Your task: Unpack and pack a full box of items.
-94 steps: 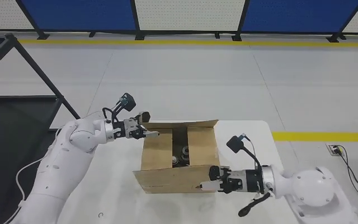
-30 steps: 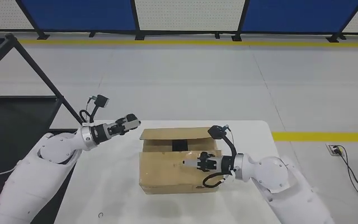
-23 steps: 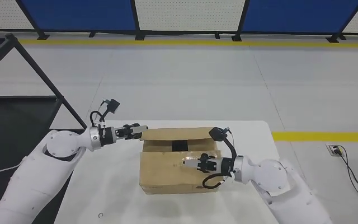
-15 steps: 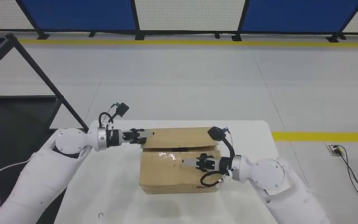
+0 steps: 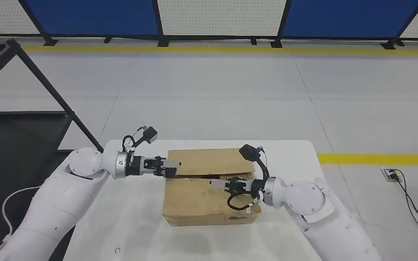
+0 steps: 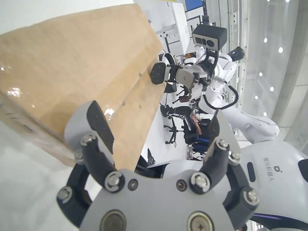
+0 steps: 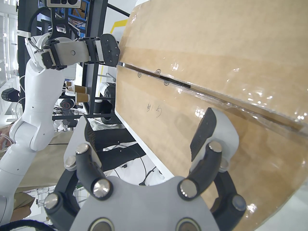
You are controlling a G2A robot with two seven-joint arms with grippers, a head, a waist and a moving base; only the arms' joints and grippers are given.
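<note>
A brown cardboard box (image 5: 196, 199) is set on the white surface (image 5: 130, 222), roughly at its middle, with both long top flaps folded down. The flaps are met along a narrow dark seam (image 5: 210, 175) that runs across the top from the left arm's side to the right arm's side. In the right wrist view the seam (image 7: 178, 84) is seen slightly gapped, and glossy clear tape (image 7: 243, 102) is seen along part of it. What is inside the box is hidden by the flaps.

The left pincer (image 5: 171, 165) is held at the box's left end, level with the top, just beside the end of the far flap. In the left wrist view the left pincer (image 6: 156, 115) is shown spread wide. One finger (image 6: 96, 121) is seen against the corner of the box (image 6: 72, 61), and the other is seen free in the air. Whether that first finger is touching the cardboard cannot be told.

The right pincer (image 5: 219, 186) is held over the near flap, just on the near side of the seam and about midway along the box. In its own wrist view the right pincer (image 7: 146, 118) is shown spread as well, with nothing pinched. One finger (image 7: 216, 128) is seen over the near flap, and the other is seen clear of the cardboard.

Beyond the surface, blue and white panels (image 5: 215, 16) are lined up behind a yellow line (image 5: 196, 49) on the floor.
</note>
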